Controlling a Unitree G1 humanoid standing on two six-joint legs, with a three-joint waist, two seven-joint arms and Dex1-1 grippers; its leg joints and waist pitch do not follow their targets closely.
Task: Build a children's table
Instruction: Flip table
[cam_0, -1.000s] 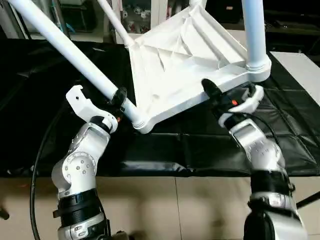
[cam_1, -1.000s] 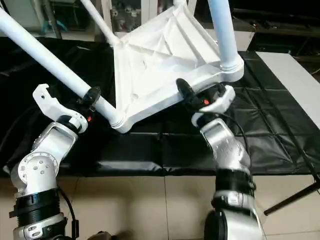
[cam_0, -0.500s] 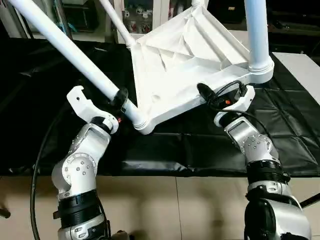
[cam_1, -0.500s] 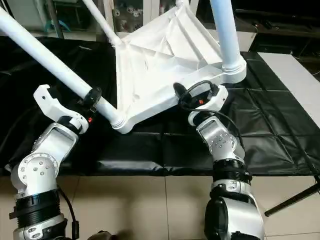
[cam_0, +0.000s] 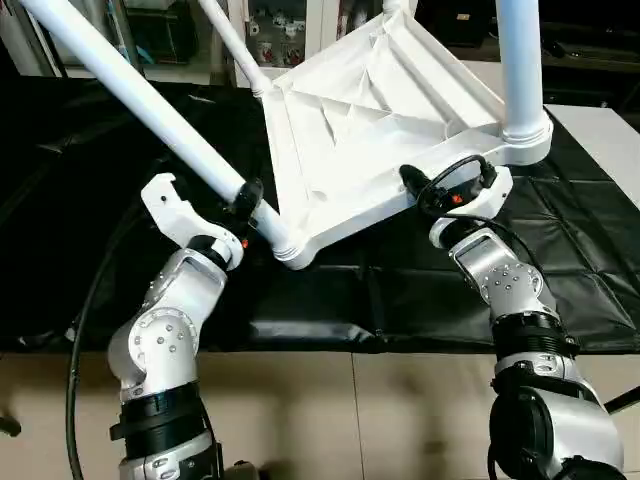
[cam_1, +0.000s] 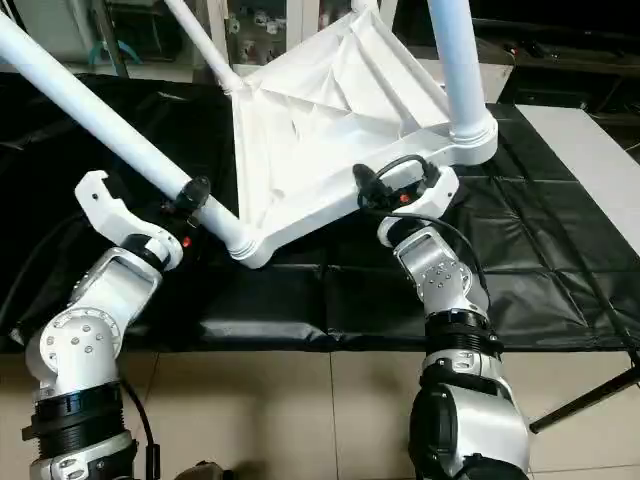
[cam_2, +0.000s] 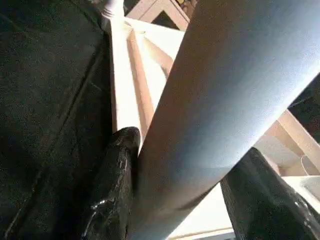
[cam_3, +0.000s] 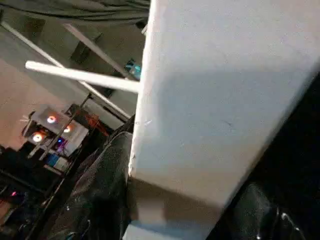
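We have the tabletop (cam_0: 370, 130) tipped up on the black-covered bench (cam_0: 560, 280), ribbed underside facing us, its near edge low and its far corner raised. At least three legs (cam_0: 140, 100) are seated in corner sockets: one long leg slanting up to the far left from the near-left corner, one rising straight up from the right corner (cam_0: 522, 60), and a thinner-looking one behind at the far-left corner (cam_0: 232, 45). The far corner runs off the top of the head views, so we cannot tell whether a fourth leg is in.

Our left gripper (cam_0: 243, 200) has its fingers (cam_2: 117, 185) closed around the slanting leg just above its socket — the wrist view shows a black finger on each side of the tube. Our right gripper (cam_0: 425, 190) sits at the near-right edge of the tabletop, close to the right corner socket; its wrist view shows a finger (cam_3: 107, 185) on either side of the white rim, so we judge it is clamping that edge.

By our reading the build is mostly done — what remains is checking or fitting the last leg, pressing the joints home, and turning the table onto its feet.
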